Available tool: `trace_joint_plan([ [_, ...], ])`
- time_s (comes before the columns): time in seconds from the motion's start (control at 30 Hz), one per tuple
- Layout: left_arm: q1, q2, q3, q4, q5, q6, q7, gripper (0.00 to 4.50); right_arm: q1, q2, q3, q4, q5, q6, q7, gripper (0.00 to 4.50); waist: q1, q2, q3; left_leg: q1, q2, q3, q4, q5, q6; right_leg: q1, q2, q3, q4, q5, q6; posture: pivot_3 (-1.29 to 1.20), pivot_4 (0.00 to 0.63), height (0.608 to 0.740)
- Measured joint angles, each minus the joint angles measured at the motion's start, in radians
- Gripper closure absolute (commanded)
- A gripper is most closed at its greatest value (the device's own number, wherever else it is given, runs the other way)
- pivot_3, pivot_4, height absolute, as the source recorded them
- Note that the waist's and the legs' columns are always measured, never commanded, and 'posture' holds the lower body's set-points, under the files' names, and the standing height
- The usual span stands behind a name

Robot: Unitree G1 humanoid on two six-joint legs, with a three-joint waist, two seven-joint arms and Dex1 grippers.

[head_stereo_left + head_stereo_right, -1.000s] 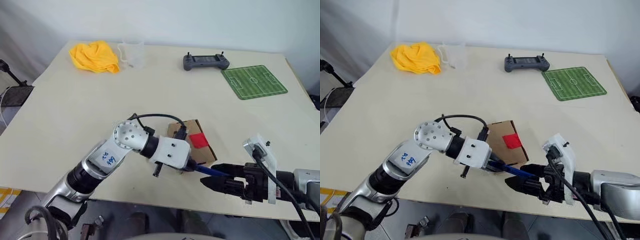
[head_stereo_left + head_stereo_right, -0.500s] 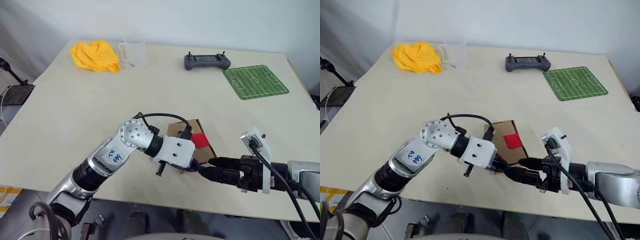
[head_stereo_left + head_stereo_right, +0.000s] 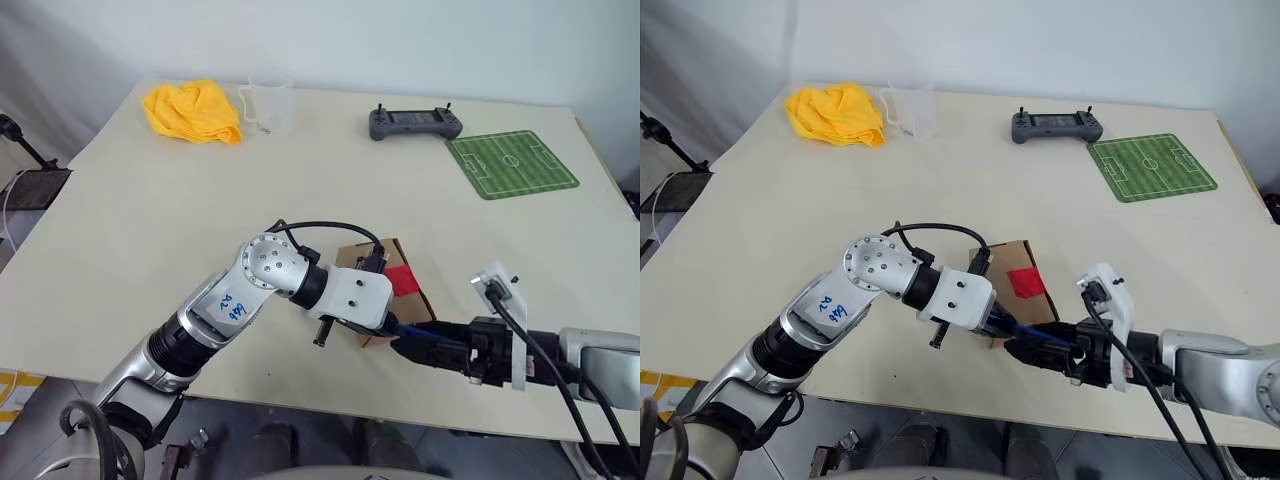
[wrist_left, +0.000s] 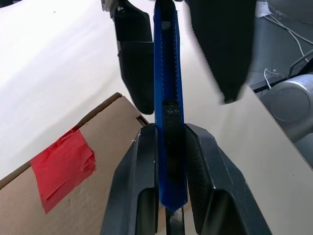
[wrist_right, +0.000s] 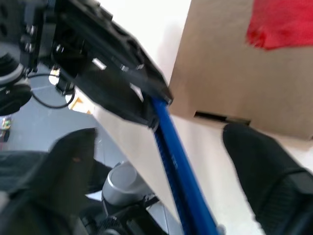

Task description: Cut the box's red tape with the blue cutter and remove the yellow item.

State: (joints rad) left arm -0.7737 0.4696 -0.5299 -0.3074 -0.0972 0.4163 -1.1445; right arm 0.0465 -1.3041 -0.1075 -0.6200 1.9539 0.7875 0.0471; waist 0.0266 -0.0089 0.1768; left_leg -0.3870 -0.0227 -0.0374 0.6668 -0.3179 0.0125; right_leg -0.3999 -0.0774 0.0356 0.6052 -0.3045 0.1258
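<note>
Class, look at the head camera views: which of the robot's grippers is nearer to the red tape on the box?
Left. The left gripper, shut on the blue cutter, sits at the box's near edge just below the red tape. The right gripper is farther out, off the box's corner, around the cutter's far end.

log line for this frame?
left gripper: shut on blue cutter | right gripper: open, fingers either side of cutter | box: on table, red tape uncut | phase: handover
</note>
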Motion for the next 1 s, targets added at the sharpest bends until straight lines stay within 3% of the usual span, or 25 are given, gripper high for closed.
trace_joint_plan([
  [0.3, 0.000, 0.000, -0.003, -0.001, 0.011, 0.018, -0.001, 4.05, -0.025, 0.033, 0.015, 0.005, 0.013, 0.025, -0.008, 4.39, 0.000, 0.000, 0.000, 0.000, 0.000, 0.000, 0.000, 0.000, 0.000, 0.000, 0.000, 0.000, 0.001, 0.000, 0.000, 0.00, 0.150, 0.740],
  [0.5, -0.001, 0.001, -0.029, -0.003, 0.030, -0.010, -0.004, 4.05, 0.013, 0.033, 0.015, 0.006, 0.014, 0.022, 0.008, 4.40, 0.000, 0.000, 0.000, 0.000, 0.000, 0.000, 0.000, 0.000, 0.000, 0.000, 0.000, 0.000, 0.001, 0.000, 0.000, 0.00, 0.150, 0.740],
  [0.7, 0.000, -0.024, 0.019, -0.001, -0.015, 0.010, 0.007, 2.27, -0.005, 0.029, 0.011, 0.053, 0.012, 0.080, 0.042, 4.40, 0.000, 0.000, 0.000, 0.000, 0.000, 0.000, 0.001, 0.000, 0.001, 0.000, 0.000, 0.000, 0.002, 0.000, 0.000, 0.00, 0.150, 0.740],
  [0.9, 0.005, -0.004, 0.178, -0.016, -0.200, 0.078, -0.034, 0.47, 0.010, -0.029, -0.099, 0.092, 0.009, 0.156, 0.165, 4.40, -0.001, 0.000, 0.000, 0.000, 0.000, 0.000, 0.000, 0.000, 0.000, -0.001, 0.000, 0.000, 0.003, 0.000, 0.000, 0.00, 0.150, 0.740],
  [1.0, 0.066, 0.123, 0.260, -0.070, -0.338, 0.144, -0.134, 0.45, 0.096, -0.045, -0.217, 0.091, 0.006, 0.182, 0.247, 4.40, -0.004, 0.001, 0.000, -0.001, 0.000, 0.000, -0.001, 0.001, 0.000, -0.002, 0.001, 0.000, 0.006, 0.000, -0.001, 0.00, 0.150, 0.740],
])
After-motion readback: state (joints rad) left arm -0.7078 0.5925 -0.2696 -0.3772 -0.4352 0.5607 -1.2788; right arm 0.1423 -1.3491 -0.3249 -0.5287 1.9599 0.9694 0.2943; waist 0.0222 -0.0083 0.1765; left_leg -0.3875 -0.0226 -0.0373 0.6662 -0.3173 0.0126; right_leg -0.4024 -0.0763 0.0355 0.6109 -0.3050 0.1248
